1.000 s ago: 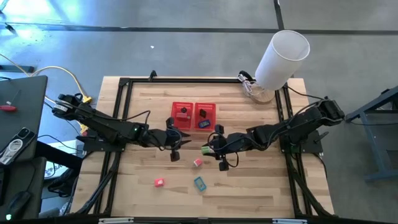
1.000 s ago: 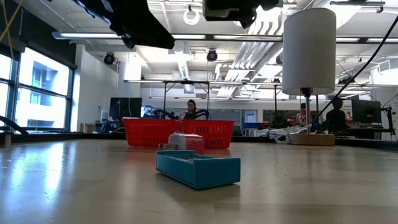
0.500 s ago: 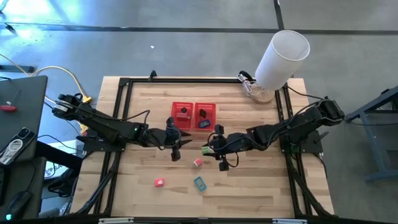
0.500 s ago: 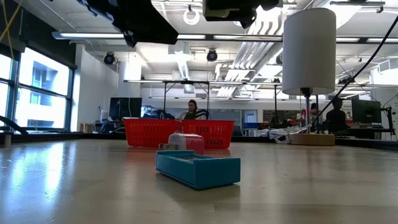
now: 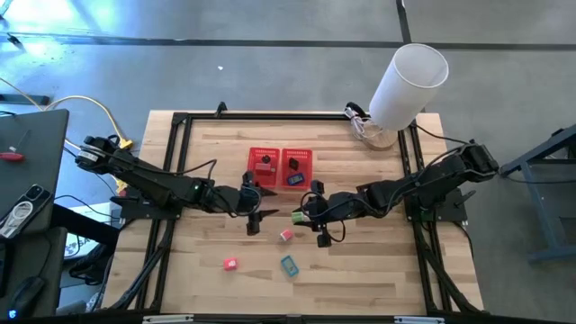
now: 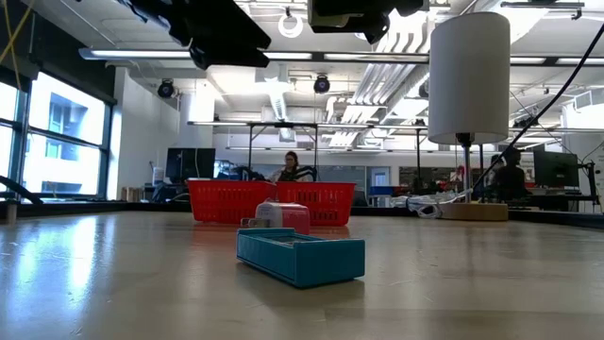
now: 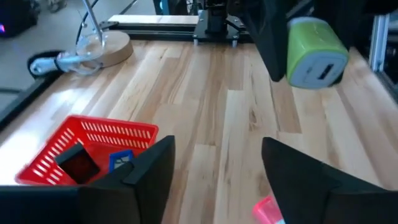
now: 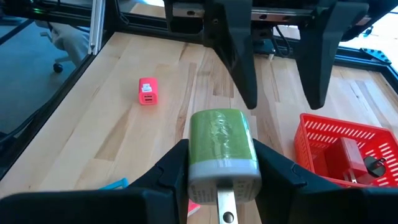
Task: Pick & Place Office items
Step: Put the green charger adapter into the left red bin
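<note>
My right gripper [image 5: 303, 214] is over the middle of the table, shut on the green office item [image 5: 296, 216], a small green block with a grey end [image 8: 221, 134]. My left gripper [image 5: 256, 205] faces it from the left, open and holding nothing [image 7: 216, 146]. The pale pink item [image 5: 286, 235], the red-pink item [image 5: 230, 264] and the teal item [image 5: 289, 265] lie flat on the wood nearer the front edge. A black item [image 5: 265, 166] and a dark blue item [image 5: 294, 179] lie inside the red mesh basket [image 5: 281, 155]. My right gripper pinches the green item between its two fingers, one finger [image 8: 177, 165] on each long side of the green body [image 8: 198, 146]. The fingers come nearly level from the table's right. The block is lifted clear of the table, its grey end [image 7: 317, 70] pointing back toward the wrist.
The red basket [image 6: 274, 200] stands beyond the grippers, toward the far edge. A big white cylinder [image 5: 409, 81] stands at the far right corner beside a coiled cable on a wooden disc [image 7: 99, 48]. Black frame rails run along the table's sides. People sit in the room beyond.
My left gripper has drifted slightly upward, seen in the low view. The right gripper and the green item have kept still.
</note>
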